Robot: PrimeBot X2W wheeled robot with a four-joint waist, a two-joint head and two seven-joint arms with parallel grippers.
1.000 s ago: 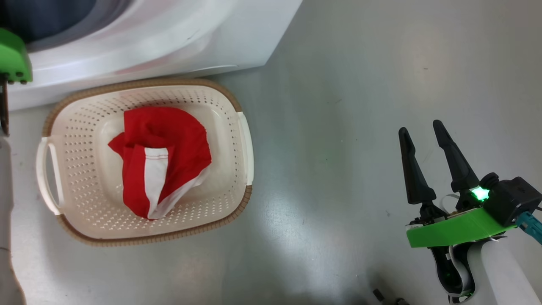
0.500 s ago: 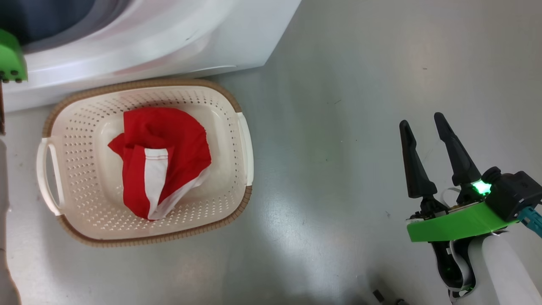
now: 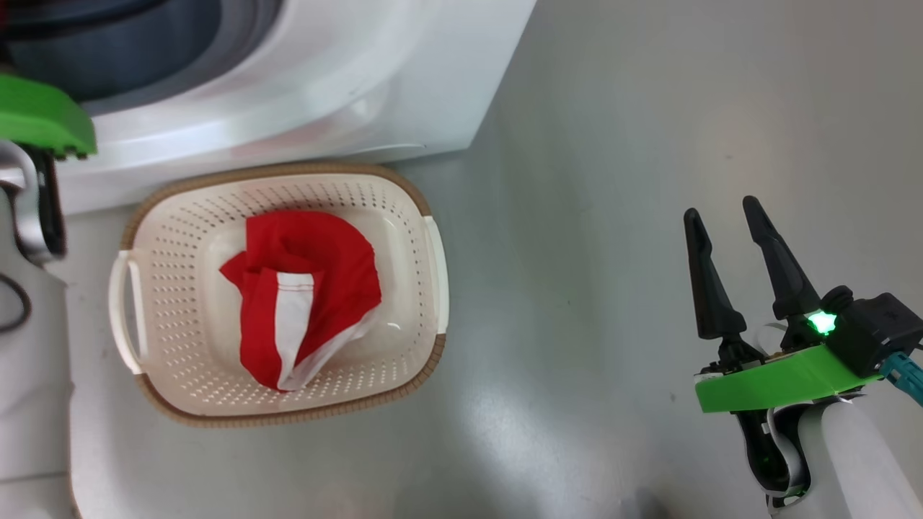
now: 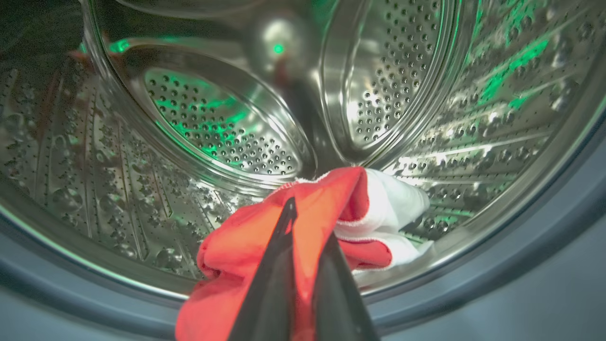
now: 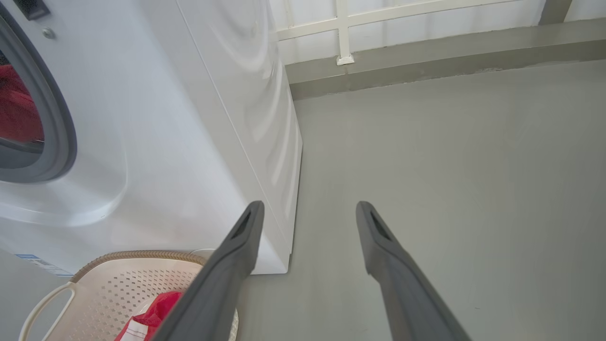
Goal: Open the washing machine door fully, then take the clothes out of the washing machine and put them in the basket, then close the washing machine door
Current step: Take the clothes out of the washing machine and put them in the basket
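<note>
The jaws of the left gripper [image 4: 303, 227] are found clenched on red-and-white fabric clothes [image 4: 236, 246] inside the steel perforated drum [image 4: 227, 128]. Another red garment [image 3: 317, 252] is noted in the cream perforated plastic basket [image 3: 173, 303]. Well to the right, the jaws of the right gripper [image 3: 721, 209] are released.

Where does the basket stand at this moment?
In the head view the basket stands on the floor left of centre, directly in front of the washing machine, with red and white clothes lying inside it.

Red-and-white clothes [image 3: 303, 288]; brown-rimmed cream perforated basket [image 3: 180, 317]; white washing machine [image 3: 360, 72].
</note>
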